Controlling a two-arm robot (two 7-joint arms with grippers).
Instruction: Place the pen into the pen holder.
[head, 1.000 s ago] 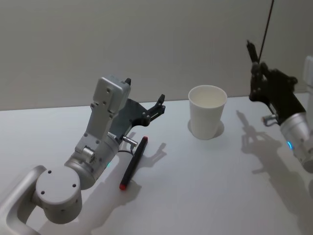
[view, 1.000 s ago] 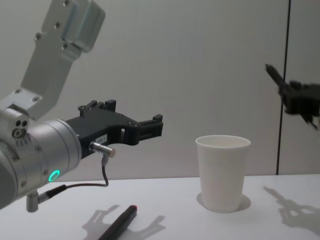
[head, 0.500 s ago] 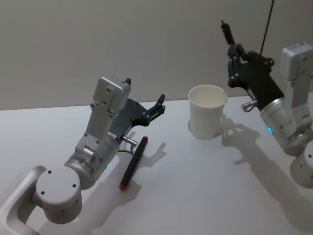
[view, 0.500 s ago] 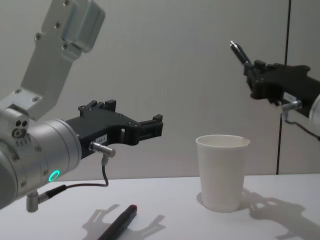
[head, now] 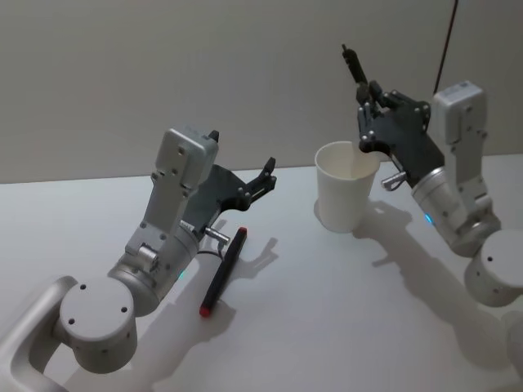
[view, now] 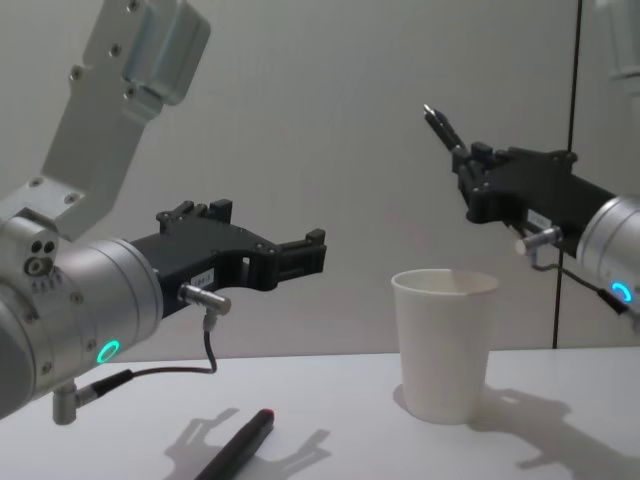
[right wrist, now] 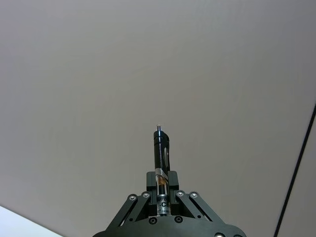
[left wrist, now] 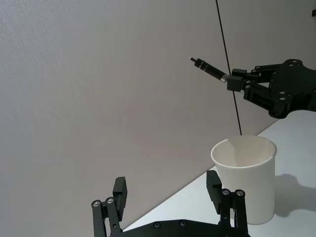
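The pen (head: 354, 64) is at the upper right of the head view, tilted, its lower end clamped by the right gripper (head: 368, 104) just above the cup (head: 346, 192), evidently held high to clear the rim. The left gripper (left wrist: 166, 183), centre left, is spread wide and empty over a second pen (head: 222, 272).

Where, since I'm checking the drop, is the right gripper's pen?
Right of centre in the head view, the pen is clamped in the right gripper, tilted in the air above the rim of the pen holder.

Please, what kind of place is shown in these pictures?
Probably a robot test lab: a plain white table before a blank wall, a paper cup as pen holder, and the right gripper holding a pen.
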